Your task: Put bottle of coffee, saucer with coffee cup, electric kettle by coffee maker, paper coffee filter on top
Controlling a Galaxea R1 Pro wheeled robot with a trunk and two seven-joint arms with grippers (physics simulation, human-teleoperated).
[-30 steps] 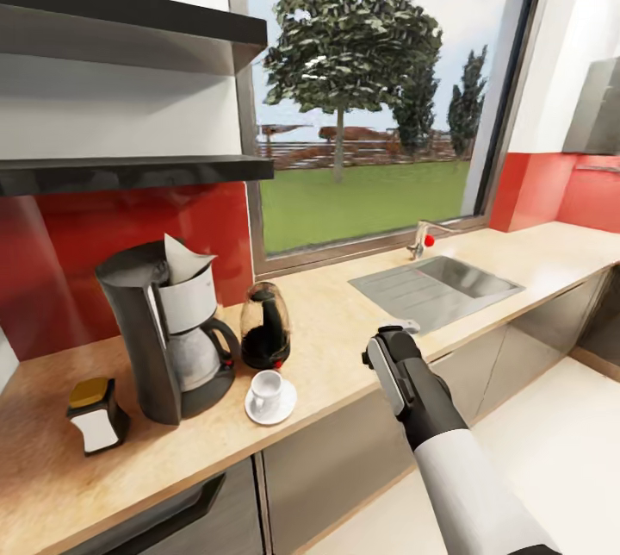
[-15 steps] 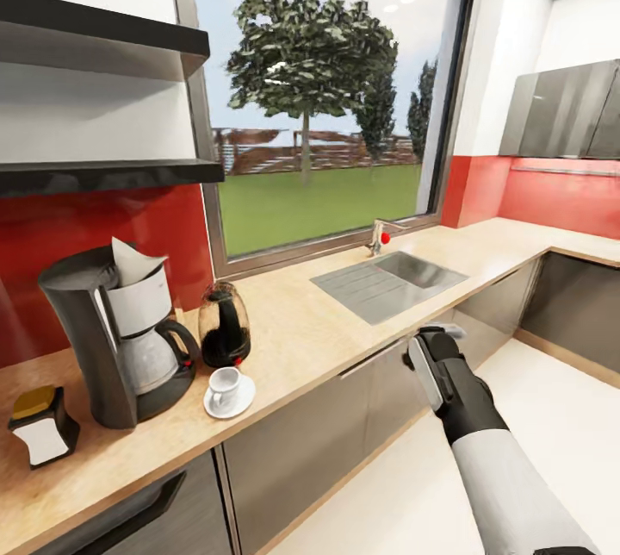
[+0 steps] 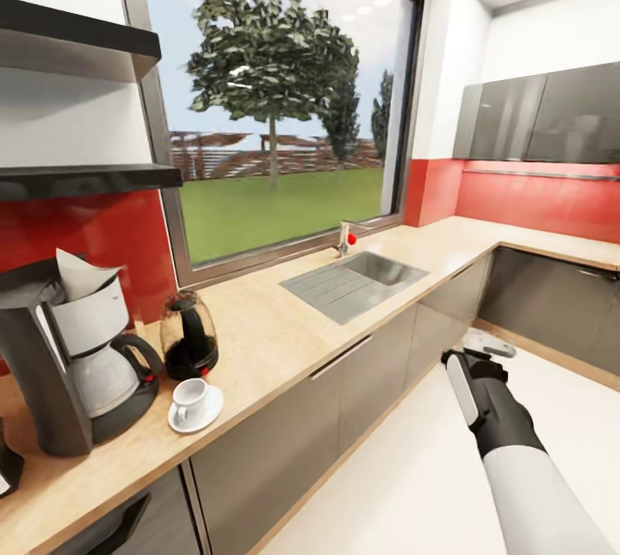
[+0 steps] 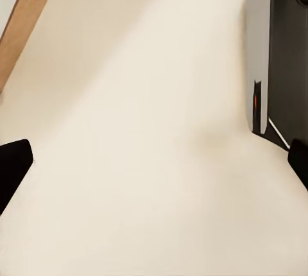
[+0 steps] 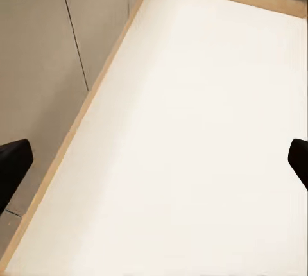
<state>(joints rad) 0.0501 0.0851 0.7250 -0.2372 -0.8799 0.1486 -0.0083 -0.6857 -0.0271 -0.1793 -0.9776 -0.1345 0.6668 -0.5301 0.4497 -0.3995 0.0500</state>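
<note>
The coffee maker stands on the countertop at the far left, a paper coffee filter sticking up from its top. Right beside it is the electric kettle. In front of the kettle the coffee cup sits on the saucer. A dark sliver of the bottle of coffee is cut off by the picture's left edge. The kitchen shelf hangs above. My right gripper hovers over the floor, away from the counter, and is open and empty. My left gripper is open over bare floor.
A steel sink with a red-knobbed tap is set in the counter under the window. The counter turns a corner at the right under grey wall cabinets. Grey base cabinets line the cream floor.
The whole view has swung right, so the coffee things sit further left in the picture. My right gripper, earlier at the counter's edge, now hangs over the floor.
</note>
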